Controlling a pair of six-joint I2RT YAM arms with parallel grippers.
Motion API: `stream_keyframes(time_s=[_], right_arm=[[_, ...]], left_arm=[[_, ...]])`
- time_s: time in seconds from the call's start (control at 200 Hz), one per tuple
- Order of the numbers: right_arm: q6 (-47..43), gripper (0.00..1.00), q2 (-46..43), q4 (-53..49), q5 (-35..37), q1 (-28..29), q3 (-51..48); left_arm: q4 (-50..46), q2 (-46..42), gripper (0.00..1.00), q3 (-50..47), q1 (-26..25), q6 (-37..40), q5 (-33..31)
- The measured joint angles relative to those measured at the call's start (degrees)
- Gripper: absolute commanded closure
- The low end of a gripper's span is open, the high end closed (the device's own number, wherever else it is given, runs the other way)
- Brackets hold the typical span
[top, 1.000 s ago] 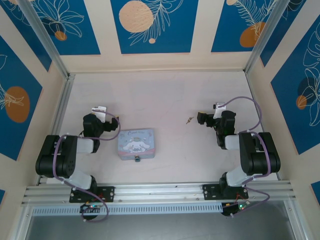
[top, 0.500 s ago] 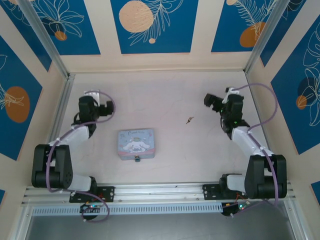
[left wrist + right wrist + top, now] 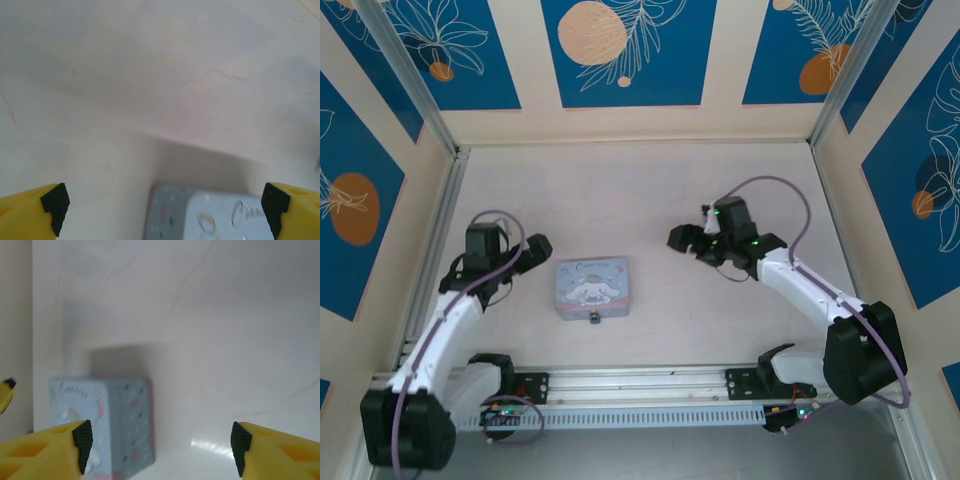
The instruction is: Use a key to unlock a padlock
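A little blue and pink tin (image 3: 593,283) is set on the table (image 3: 650,180), and every place here is told from it. The padlock (image 3: 593,319) is seen as a tiny dark dot touching the near side of the tin, the side closest to the arm bases. It is likely hung there so the lid is kept shut. The left gripper (image 3: 534,248) is held just to the left of the tin, by its far corner. In the left wrist view its yellow fingers (image 3: 30,207) are spread very wide, nothing is held between them, and the top of the tin is seen low down in the gap. It is probably placed there so the tin can be steadied while the lock is worked. The right gripper (image 3: 684,240) is held to the right of the tin and a little farther back, with bare table left between the two. Its jaws are parted too, and nothing is pinched in them. The key was seen a moment ago on the table to the right of the tin; it is now hidden from above by the right gripper. That gripper is likely placed there so the key can be picked up first. The unlocking looks not yet begun.
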Motion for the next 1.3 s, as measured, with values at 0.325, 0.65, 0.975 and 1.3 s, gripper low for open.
stream_keyframes(time_s=[0.325, 0.65, 0.975, 1.3], right_arm=[[9.0, 0.41, 9.5, 2.4, 1.0, 16.2, -0.2], [12.7, 0.56, 15.7, 4.9, 1.2, 18.9, 3.6], [14.6, 0.73, 19.7, 7.5, 0.6, 16.7, 7.0], [15.1, 0.74, 23.6, 7.0, 0.9, 8.4, 11.4]], left_arm=[[-3.5, -7.3, 0.00, -6.3, -5.9, -6.7, 3.6], [3.0, 3.3, 0.00, -6.4, -16.1, -9.3, 1.8], [10.5, 13.1, 0.00, -4.0, -19.1, -11.1, 0.2], [17.9, 28.5, 0.00, 5.5, -22.0, -12.0, -2.2]])
